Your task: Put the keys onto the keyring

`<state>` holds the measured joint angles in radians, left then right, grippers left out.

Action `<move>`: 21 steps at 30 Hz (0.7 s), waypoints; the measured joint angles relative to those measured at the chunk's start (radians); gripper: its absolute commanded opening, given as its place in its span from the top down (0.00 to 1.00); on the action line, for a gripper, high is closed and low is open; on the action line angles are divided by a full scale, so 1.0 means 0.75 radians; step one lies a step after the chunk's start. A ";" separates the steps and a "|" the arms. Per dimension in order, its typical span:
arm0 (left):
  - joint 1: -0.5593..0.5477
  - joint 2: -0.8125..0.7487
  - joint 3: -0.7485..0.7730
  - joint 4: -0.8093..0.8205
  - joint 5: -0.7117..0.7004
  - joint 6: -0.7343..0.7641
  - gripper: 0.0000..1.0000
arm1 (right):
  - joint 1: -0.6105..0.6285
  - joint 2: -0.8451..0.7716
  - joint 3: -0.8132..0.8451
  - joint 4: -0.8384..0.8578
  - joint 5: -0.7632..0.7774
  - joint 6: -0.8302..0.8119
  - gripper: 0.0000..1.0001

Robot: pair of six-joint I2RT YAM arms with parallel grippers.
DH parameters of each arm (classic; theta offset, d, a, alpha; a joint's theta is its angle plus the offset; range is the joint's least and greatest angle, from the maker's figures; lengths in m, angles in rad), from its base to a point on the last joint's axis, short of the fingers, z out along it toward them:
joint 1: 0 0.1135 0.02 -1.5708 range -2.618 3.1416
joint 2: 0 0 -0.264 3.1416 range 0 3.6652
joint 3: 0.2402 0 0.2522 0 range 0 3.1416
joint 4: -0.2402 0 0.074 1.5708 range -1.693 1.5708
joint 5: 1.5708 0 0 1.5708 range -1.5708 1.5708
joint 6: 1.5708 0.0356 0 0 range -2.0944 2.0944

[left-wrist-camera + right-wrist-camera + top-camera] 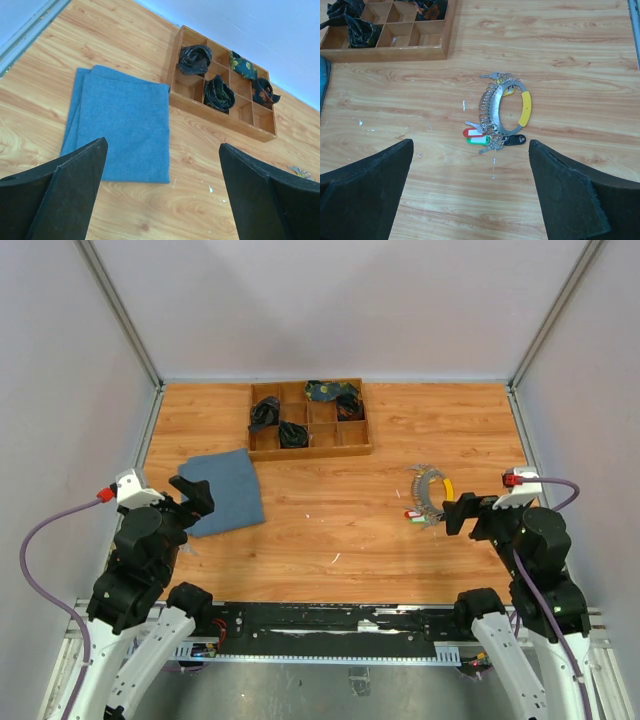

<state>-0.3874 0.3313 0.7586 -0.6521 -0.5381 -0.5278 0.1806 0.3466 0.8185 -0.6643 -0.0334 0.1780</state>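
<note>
The keyring, a flat metal loop with a curved yellow piece, lies flat on the wooden table. The keys hang from small rings fanned along its left side. Red, green and black tags sit at its near end. In the top view the keyring lies just left of my right gripper. My right gripper is open above the table, close to the keyring, holding nothing. My left gripper is open and empty too, over the blue cloth, far from the keys.
A folded blue cloth lies at the left of the table. A wooden divided tray at the back centre holds several dark rolled fabric pieces. Grey walls and metal rails enclose the table on three sides.
</note>
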 measured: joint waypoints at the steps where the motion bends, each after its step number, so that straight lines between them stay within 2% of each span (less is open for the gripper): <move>1: 0.000 0.000 0.000 0.000 -0.008 -0.001 0.00 | 0.000 0.002 -0.003 0.003 -0.002 -0.002 0.02; 21: 0.000 0.150 0.001 -0.001 -0.028 -0.036 0.00 | 0.000 0.040 -0.058 0.005 0.019 -0.004 0.02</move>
<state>-0.3874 0.4438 0.7589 -0.6529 -0.5594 -0.5545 0.1806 0.3763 0.7746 -0.6609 -0.0189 0.1753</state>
